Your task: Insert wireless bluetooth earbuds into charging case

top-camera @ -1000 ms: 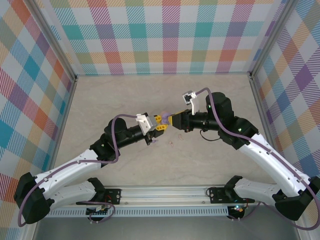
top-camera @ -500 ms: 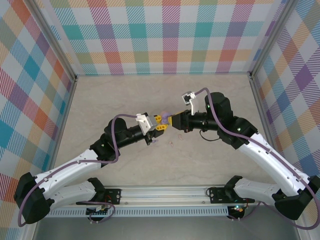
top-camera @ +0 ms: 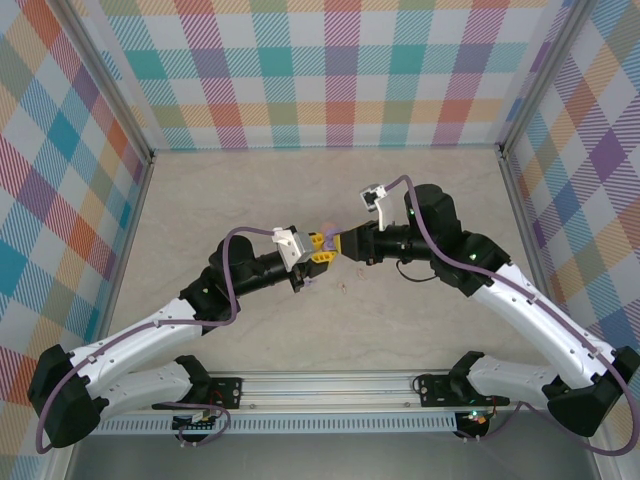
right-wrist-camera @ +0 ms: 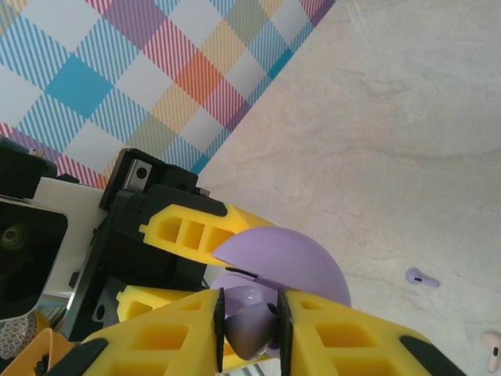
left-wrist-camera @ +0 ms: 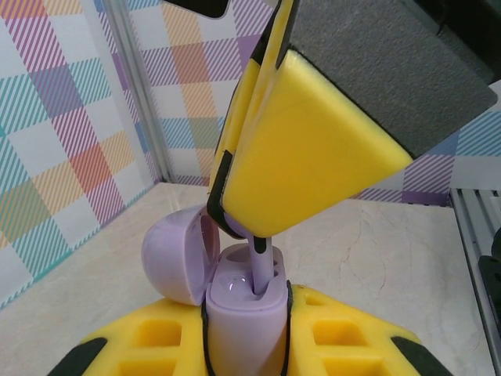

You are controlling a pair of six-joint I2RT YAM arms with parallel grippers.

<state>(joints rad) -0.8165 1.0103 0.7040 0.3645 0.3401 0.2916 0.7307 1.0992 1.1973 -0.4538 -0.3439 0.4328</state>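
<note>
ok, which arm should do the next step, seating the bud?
Right. The right tool pinches the purple earbud, stem tip already at a socket of the open charging case, so it likely just needs to press in. The left tool is shut on the case, busy holding it.

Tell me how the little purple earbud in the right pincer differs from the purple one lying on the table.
The pinched purple stemmed earbud is gripped by the right pincer; the loose purple earbud lies free on the pale marbled table. The pinched one points stem-down into the open lilac charging case held by the left pincer; the loose one lies on its side. Both are the same purple and stemmed shape.
</note>
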